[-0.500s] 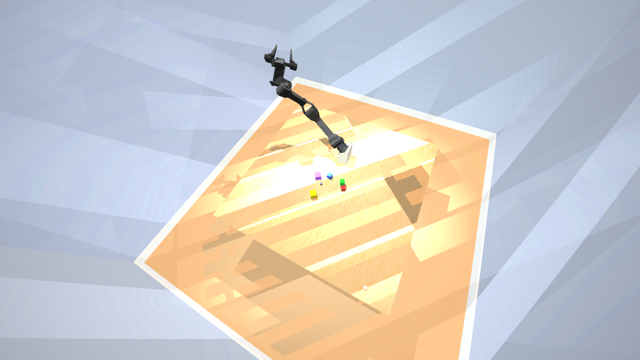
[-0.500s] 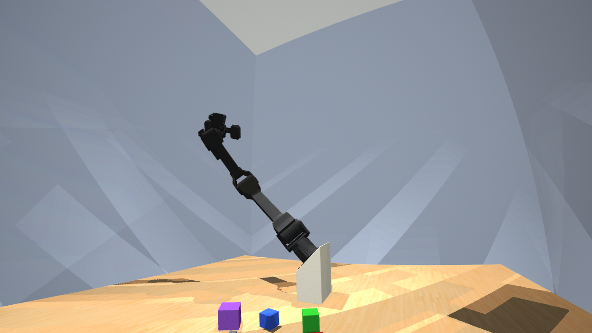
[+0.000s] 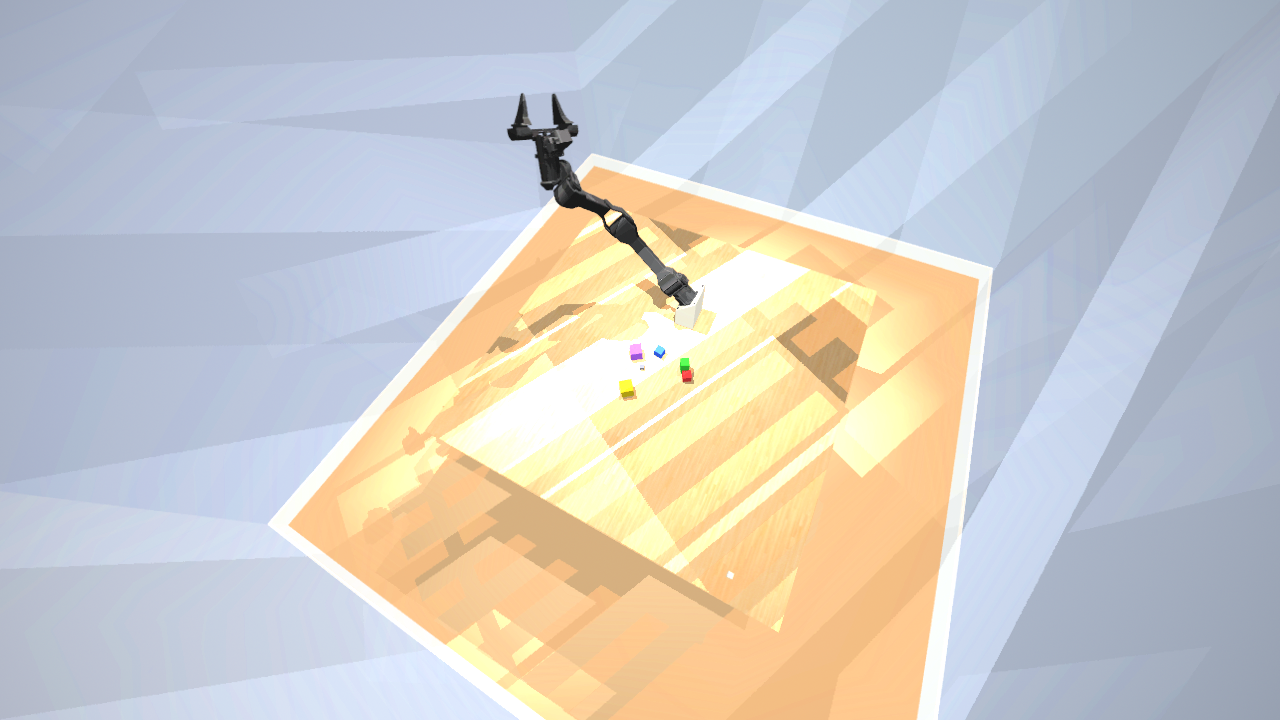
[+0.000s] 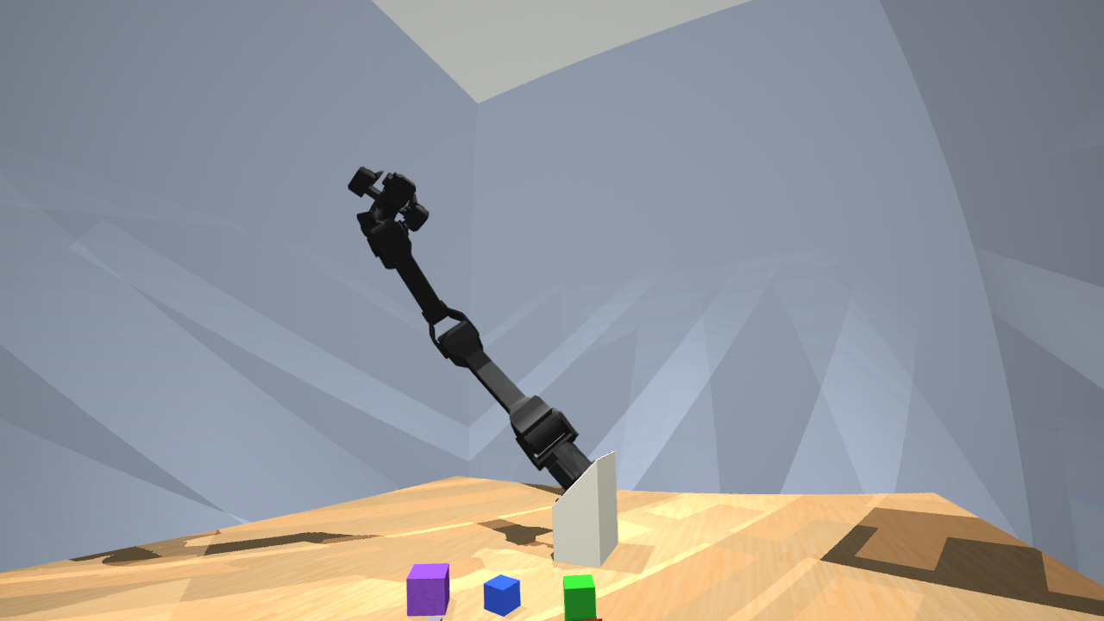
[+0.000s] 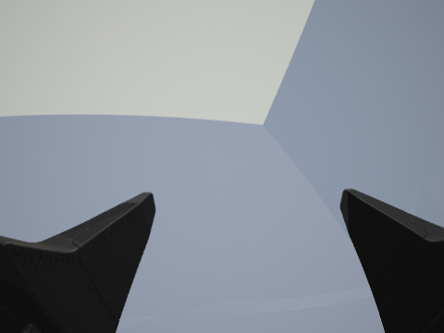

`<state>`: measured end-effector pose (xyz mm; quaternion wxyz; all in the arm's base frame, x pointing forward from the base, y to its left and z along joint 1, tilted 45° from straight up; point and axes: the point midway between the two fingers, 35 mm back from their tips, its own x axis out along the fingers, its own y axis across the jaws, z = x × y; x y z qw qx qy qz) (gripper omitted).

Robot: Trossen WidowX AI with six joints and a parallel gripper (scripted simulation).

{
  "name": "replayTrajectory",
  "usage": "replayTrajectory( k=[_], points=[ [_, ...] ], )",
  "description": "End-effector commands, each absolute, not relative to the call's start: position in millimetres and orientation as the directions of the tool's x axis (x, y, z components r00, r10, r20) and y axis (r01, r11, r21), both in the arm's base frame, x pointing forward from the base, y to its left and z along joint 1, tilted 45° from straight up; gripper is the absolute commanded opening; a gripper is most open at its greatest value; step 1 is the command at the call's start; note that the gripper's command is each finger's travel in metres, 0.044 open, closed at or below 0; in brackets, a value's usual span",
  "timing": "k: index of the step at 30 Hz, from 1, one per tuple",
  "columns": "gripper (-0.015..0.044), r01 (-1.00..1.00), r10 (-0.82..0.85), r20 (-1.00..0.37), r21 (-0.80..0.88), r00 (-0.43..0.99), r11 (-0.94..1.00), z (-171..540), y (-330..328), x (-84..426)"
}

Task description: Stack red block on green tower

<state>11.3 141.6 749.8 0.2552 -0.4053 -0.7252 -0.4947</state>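
Note:
The green tower (image 3: 684, 364) (image 4: 579, 599) stands on the table in front of the white arm base. The red block (image 3: 686, 377) is right beside it, on the side away from the base; whether they touch cannot be told. In the exterior view only a sliver of the red block shows at the bottom edge. My gripper (image 3: 537, 94) (image 5: 250, 201) is open and empty, raised high and far from both blocks, beyond the arm base. Its fingers point away from the table, and the wrist view shows only walls and ceiling between them.
A purple block (image 3: 635, 351) (image 4: 427, 590) and a blue block (image 3: 659, 351) (image 4: 501, 595) lie left of the green tower. A yellow block (image 3: 626, 388) and a tiny grey piece (image 3: 641, 367) are nearby. The white arm base (image 3: 688, 310) (image 4: 579, 529) stands behind. A small white piece (image 3: 730, 574) lies farther off.

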Motion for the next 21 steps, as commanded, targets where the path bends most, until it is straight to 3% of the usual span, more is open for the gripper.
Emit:
replayTrajectory(
  k=[1,6,12,21],
  points=[
    [0.0440,0.911,0.426,0.826,0.229,-0.368,0.344,740,186,73],
    [0.0440,0.863,0.529,0.836,-0.155,-0.144,0.481,714,238,145],
    [0.0440,0.624,0.634,0.765,-0.552,0.116,0.552,662,293,222],
    [0.0440,0.152,0.729,0.503,-0.856,0.464,0.494,549,358,317]
  ],
)
